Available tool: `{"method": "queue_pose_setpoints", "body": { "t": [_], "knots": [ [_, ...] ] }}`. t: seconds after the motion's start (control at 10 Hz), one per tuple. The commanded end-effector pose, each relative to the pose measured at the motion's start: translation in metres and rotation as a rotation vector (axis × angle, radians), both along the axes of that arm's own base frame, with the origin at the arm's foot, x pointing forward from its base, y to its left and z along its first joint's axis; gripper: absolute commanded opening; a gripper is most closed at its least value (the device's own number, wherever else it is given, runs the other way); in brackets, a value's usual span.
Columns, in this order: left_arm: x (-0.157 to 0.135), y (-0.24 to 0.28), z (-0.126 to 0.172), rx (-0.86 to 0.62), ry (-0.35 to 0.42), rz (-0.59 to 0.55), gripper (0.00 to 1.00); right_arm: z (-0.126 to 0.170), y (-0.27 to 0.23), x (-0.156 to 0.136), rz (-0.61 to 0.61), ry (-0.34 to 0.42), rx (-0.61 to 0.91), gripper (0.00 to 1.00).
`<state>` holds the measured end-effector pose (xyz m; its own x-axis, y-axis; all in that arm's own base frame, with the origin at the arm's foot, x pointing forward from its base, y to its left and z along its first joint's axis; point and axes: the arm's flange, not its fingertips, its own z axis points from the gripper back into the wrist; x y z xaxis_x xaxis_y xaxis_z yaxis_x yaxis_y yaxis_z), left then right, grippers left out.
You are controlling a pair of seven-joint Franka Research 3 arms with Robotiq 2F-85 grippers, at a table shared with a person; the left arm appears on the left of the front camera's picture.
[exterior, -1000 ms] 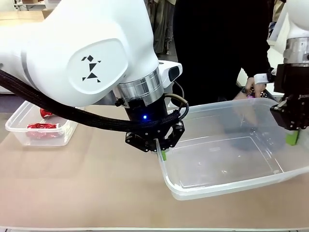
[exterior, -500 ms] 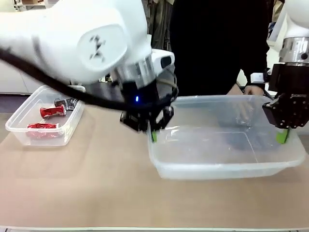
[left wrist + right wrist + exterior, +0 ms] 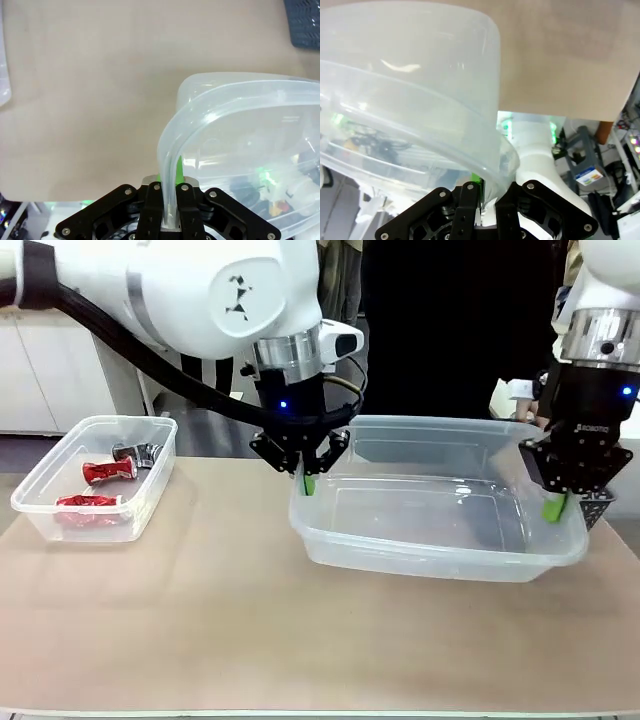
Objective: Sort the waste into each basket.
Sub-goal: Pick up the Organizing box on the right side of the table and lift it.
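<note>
A large clear tub (image 3: 440, 530) sits right of centre on a tan table (image 3: 200, 620), held at both short ends by two white robot arms. The left gripper (image 3: 303, 478) pinches the tub's rim at its 9 o'clock end; the right gripper (image 3: 560, 502) pinches the rim at its 3 o'clock end. The matching grips suggest the arms are sharing the load and keeping the wide, flexible tub level. The tub looks empty, and whether its base touches the table cannot be told.

At 9 o'clock on the table, well apart, a smaller clear tub (image 3: 40, 510) holds the waste sorted so far: crushed red-and-silver cans (image 3: 100, 472). No bottles appear anywhere. A dark grey lattice basket (image 3: 598, 506) peeks out just behind the right gripper.

The left wrist view shows what the front view cannot: the fingers drawn narrow, with the thin rim (image 3: 167, 165) sandwiched between them and a green pad (image 3: 178, 170) pressed against it. It also catches the lattice basket at 1 o'clock. The right wrist view likewise shows the tub's curved rim running down into its closed-up fingers, with bare tabletop beyond at 1 o'clock.

A person in dark clothing (image 3: 440, 330) stands across the table at 12 o'clock.
</note>
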<state>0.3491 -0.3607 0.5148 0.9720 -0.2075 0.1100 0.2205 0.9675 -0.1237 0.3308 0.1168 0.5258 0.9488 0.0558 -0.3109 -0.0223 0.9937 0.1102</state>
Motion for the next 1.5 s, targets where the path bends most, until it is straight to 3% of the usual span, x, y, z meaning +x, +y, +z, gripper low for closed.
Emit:
{"method": "queue_pose_setpoints", "body": {
  "t": [0.0,0.4,0.6,0.9,1.2,1.3,1.4],
  "knots": [
    [0.001,0.023,-0.003,0.025,-0.014,-0.024,0.03,0.011,0.041,0.028,-0.056,0.023,0.092,0.04],
    [0.004,0.118,-0.013,-0.061,0.018,0.064,0.03,0.005,0.100,0.088,-0.111,-0.021,0.060,0.04],
    [0.005,0.139,-0.028,-0.107,0.067,0.057,0.03,-0.008,0.127,0.109,-0.064,0.010,0.012,0.04],
    [0.018,0.139,-0.040,-0.114,0.105,0.052,0.03,-0.030,0.145,0.108,-0.034,0.073,0.019,0.04],
    [0.047,0.133,-0.046,-0.068,0.214,0.059,0.03,-0.051,0.136,0.097,-0.053,0.081,0.023,0.04],
    [0.028,0.148,-0.048,-0.068,0.117,0.104,0.03,-0.046,0.130,0.105,-0.009,0.100,-0.002,0.04],
    [0.028,0.148,-0.048,-0.068,0.117,0.104,0.03,-0.046,0.130,0.105,-0.009,0.100,-0.002,0.04]
  ]
}}
